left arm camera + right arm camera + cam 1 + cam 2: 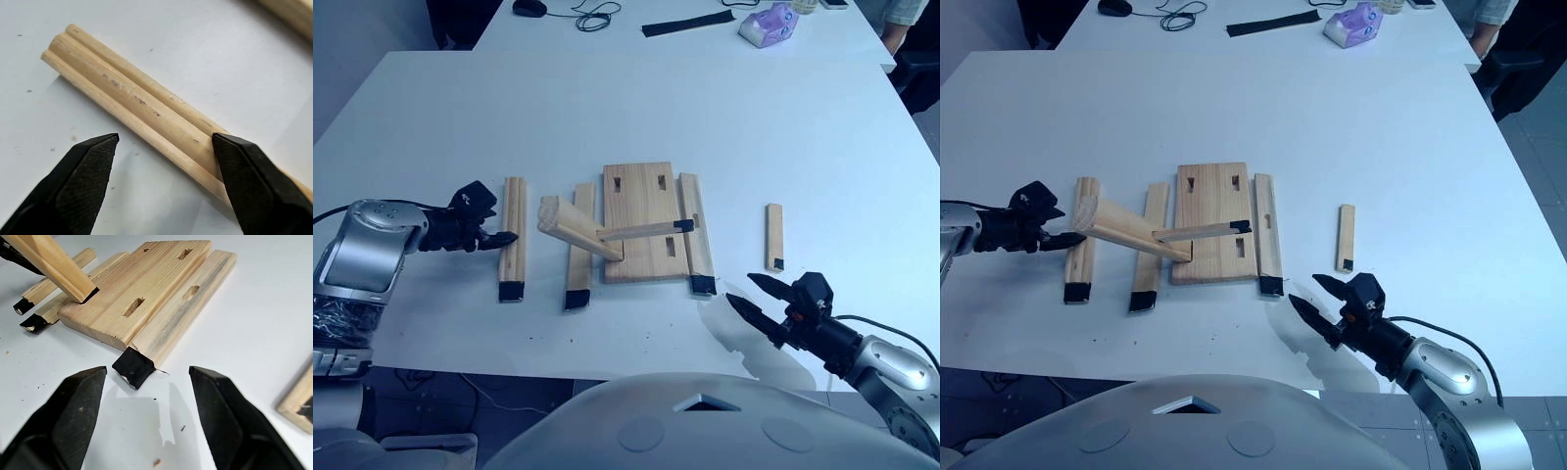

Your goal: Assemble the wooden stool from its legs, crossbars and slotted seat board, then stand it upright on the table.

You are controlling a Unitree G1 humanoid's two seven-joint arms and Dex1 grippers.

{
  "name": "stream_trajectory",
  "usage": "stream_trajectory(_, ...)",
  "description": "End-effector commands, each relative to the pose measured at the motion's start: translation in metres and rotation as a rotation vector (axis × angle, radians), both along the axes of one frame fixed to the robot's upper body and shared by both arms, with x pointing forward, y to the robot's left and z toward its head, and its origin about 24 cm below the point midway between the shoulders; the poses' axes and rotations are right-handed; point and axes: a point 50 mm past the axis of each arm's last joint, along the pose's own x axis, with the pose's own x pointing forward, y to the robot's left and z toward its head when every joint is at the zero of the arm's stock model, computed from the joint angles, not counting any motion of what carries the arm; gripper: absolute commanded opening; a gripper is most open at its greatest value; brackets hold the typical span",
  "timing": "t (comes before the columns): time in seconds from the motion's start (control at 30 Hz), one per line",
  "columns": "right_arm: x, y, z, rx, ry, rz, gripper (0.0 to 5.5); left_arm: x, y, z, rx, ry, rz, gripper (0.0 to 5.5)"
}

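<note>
The left gripper (504, 239) sits near the table's (607, 108) left edge with its jaws wide apart and holding nothing. The outer leg (146, 105) lies flat across the gap between the two pointed black fingertips (90, 161). This leg is pale wood with rounded ridges running along its length.

The right gripper (740, 287) hangs low near the front edge, also spread wide and empty. It is aimed at the black cap (133, 367) on the right leg (695, 230), which is just ahead of the jaws. That leg lies against the right side of the seat board (641, 211).

The board is flat and rectangular with cut slots, and lies mid-table. A tilted leg (570, 227) stands in its front left corner, with a thin crossbar (646, 231) reaching from it over the board. Another leg (579, 250) lies along the board's left side. A short bar (773, 235) lies apart towards the right edge.
</note>
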Motion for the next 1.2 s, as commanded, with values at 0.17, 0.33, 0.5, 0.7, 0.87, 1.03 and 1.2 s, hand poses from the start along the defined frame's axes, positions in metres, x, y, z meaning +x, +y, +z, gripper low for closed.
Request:
stream_trajectory(0.17,0.002,0.001,0.000,-0.010,-0.016,-0.007,3.09,0.007,-0.020,0.001,-0.058,-0.003,-0.014,3.57)
stream_trajectory(0.33,0.003,0.001,0.000,-0.010,-0.019,-0.003,3.09,0.005,-0.022,-0.004,-0.056,0.003,-0.009,3.57)
stream_trajectory(0.5,0.004,0.000,0.001,-0.014,-0.022,0.000,3.09,0.001,-0.018,-0.010,-0.065,0.044,0.038,3.57)
stream_trajectory(0.7,0.003,0.000,0.001,-0.019,-0.021,-0.003,3.09,-0.003,-0.014,-0.012,-0.056,0.066,0.045,3.39)
stream_trajectory(0.87,0.004,0.001,0.000,-0.020,-0.022,-0.003,3.09,-0.003,-0.015,-0.013,-0.060,0.059,0.041,2.71)
stream_trajectory(1.03,0.003,0.002,0.000,-0.020,-0.021,-0.012,3.09,0.003,-0.012,-0.008,-0.058,0.052,0.033,1.95)
stream_trajectory(1.2,0.002,0.005,-0.002,-0.014,-0.021,-0.023,3.09,0.015,-0.012,0.001,-0.071,0.049,0.020,1.09)
